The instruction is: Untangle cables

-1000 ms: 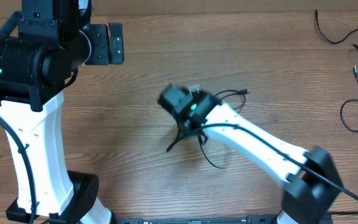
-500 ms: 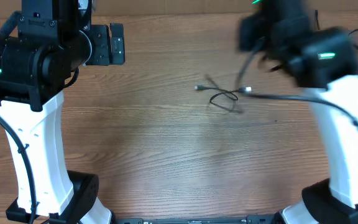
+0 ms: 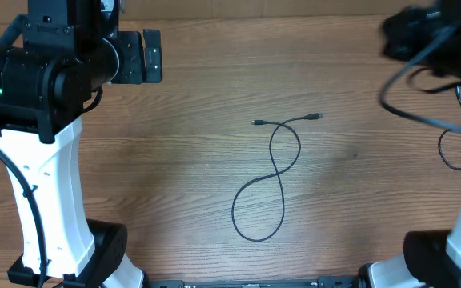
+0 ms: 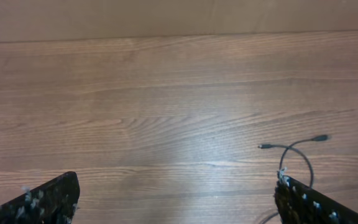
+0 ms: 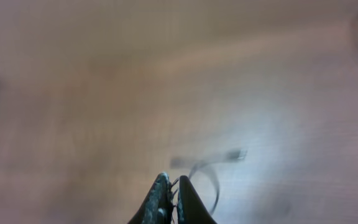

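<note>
Overhead: one cable (image 3: 279, 170) lies free on the bench (image 3: 182, 160) near the centre, in a loose figure-eight. Its two small plug ends sit at the top, one pointing left and one right, and the larger loop is toward the near edge. Nothing touches it. More cables (image 3: 443, 156) lie at the far right edge of the bench, well apart from the centre one and partly cut off by the frame.

Left tool (image 3: 142, 56) is at the upper left, well away from the centre cable. In the left wrist view its fingers (image 4: 42, 199) stand wide apart with only bare bench between them (image 4: 176, 182); the cable's plug ends (image 4: 291, 147) show just past the right finger.

Right arm is at the upper right, heavily motion-blurred. Right wrist view: right tool (image 5: 171, 182) has its fingers pressed together. A faint thin strand shows at the tips — too blurred to say whether it is a cord. The centre cable (image 5: 207, 163) shows as a smear beyond.
</note>
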